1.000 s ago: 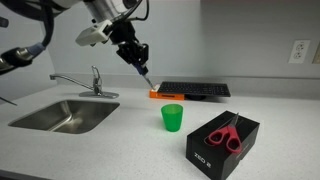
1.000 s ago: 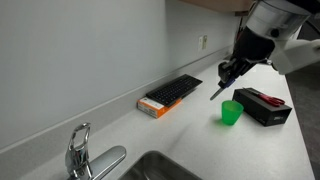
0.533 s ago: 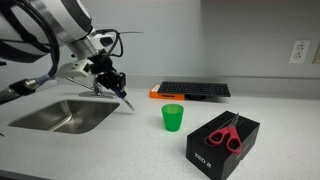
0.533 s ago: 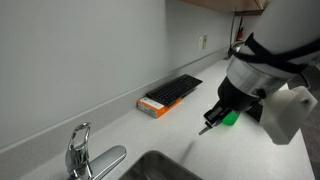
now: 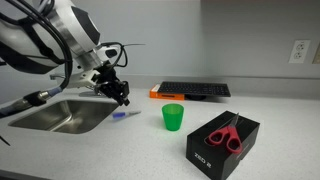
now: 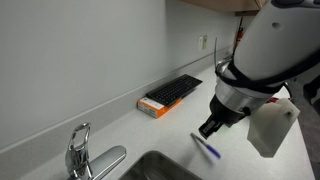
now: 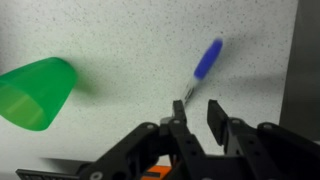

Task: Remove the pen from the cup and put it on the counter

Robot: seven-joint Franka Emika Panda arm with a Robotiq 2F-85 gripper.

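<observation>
The blue-purple pen is falling, tilted, onto the pale counter between the sink and the green cup. It also shows in an exterior view and in the wrist view, with its paler end towards the jaws. My gripper hovers just above the pen, open and empty; it shows in an exterior view and in the wrist view. The cup stands upright and apart from the gripper; in the wrist view it is at the left. The arm hides it in an exterior view.
A black box with red scissors on top stands right of the cup. A black keyboard and an orange bar lie by the back wall. The steel sink and chrome tap are beside the pen.
The arm carried the pen from above the cup towards the sink and lowered it. The jaws have opened and the pen is now falling onto the counter.
</observation>
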